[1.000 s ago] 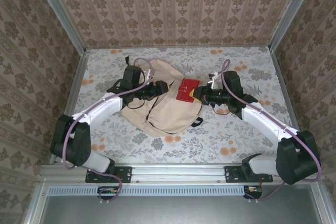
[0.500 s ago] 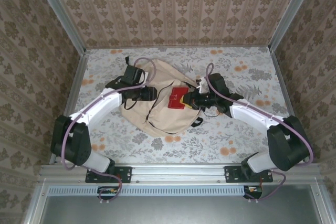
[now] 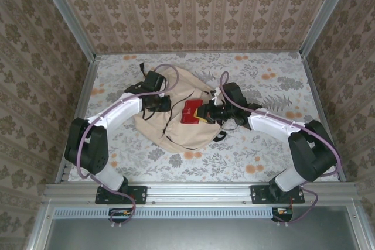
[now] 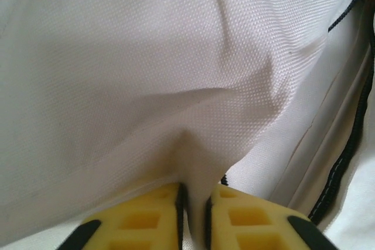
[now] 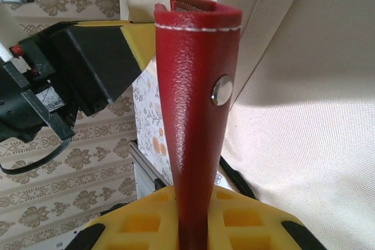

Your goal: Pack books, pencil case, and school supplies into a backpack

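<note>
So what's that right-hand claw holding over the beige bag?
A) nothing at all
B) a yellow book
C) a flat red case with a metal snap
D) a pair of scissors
C: in the right wrist view, the right gripper is clamped on a red case with a silver snap, beside the beige backpack.

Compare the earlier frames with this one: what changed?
The right gripper carried the red case leftward, from the backpack's right edge to over its middle. The left gripper drew back left and closed on a fold of backpack fabric. The backpack lies where it was; the right gripper's hold on the case is unchanged.
</note>
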Controlling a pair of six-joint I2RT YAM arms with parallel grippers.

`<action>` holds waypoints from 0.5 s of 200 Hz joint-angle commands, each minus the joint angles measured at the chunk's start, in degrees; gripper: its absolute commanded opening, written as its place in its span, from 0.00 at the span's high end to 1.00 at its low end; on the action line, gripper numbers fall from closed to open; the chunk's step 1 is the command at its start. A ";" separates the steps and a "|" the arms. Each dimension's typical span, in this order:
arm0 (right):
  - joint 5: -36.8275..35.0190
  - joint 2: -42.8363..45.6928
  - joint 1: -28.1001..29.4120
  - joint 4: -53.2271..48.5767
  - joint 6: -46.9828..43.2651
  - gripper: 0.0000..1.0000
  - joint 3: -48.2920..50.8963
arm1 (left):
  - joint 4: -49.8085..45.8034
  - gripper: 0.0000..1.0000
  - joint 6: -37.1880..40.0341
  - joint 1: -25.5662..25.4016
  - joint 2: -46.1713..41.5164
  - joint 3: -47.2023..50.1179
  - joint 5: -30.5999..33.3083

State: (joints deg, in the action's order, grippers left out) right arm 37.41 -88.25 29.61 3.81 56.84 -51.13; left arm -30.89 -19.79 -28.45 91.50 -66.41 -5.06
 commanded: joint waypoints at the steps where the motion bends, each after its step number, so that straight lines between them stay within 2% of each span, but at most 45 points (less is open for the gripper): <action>1: 0.79 -1.76 1.23 1.75 0.29 0.84 -1.89 | -0.75 0.90 -0.49 -0.58 -4.67 -0.68 -0.87; 34: 2.27 -3.92 2.55 2.57 0.25 0.84 -2.26 | 0.60 0.99 -1.19 -0.56 -9.25 0.87 -2.50; 100: 4.58 -8.94 3.27 6.61 2.59 0.84 -6.05 | 2.23 1.00 -1.35 -0.60 -12.27 2.13 -7.05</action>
State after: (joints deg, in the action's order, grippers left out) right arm 39.33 -95.22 32.51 6.72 57.71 -54.02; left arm -31.29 -20.53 -28.51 82.76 -64.49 -7.51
